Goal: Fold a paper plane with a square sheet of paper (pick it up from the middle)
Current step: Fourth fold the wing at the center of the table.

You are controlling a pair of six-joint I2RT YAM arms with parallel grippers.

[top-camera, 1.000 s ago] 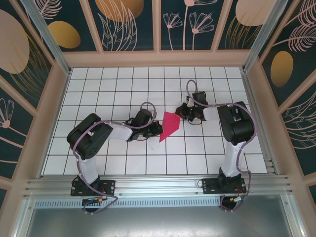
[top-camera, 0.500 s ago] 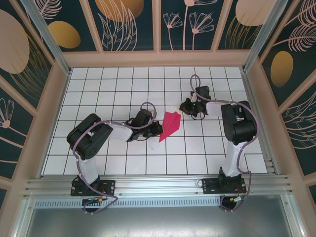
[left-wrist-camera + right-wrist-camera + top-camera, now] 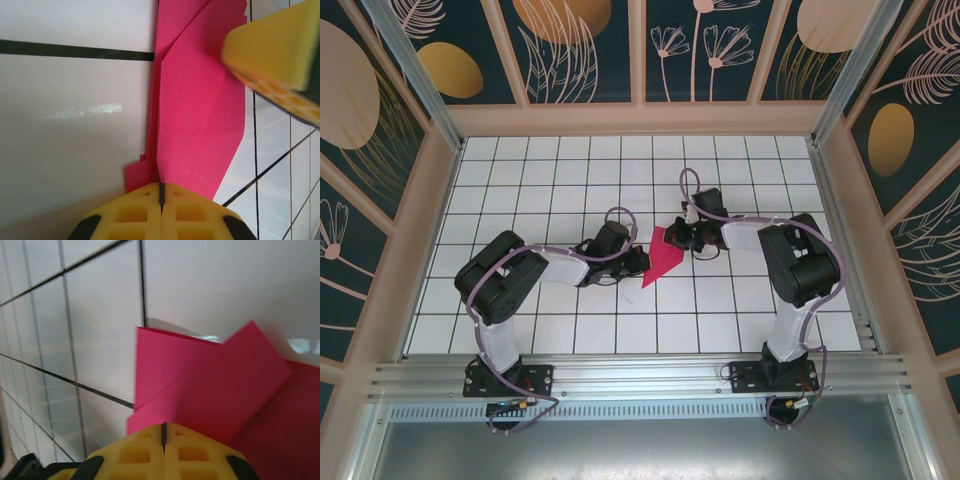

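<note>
The magenta-red paper, folded into a pointed paper plane, lies at the table's middle between both arms. My left gripper is at its left edge. In the left wrist view the jaws are shut, and the centre crease of the plane runs straight into their seam. My right gripper is shut at the plane's upper right end. In the right wrist view its tips sit over a folded flap of the plane; whether they touch it I cannot tell. A right gripper finger shows over the plane's far part.
The table is white tile with black grid lines. Patterned walls stand at the back and both sides. An aluminium rail carrying both arm bases runs along the near edge.
The right gripper, which swung out to the back right half a second ago, has come back left onto the plane's upper end. The plane's right flap shifted. The left arm stayed put.
</note>
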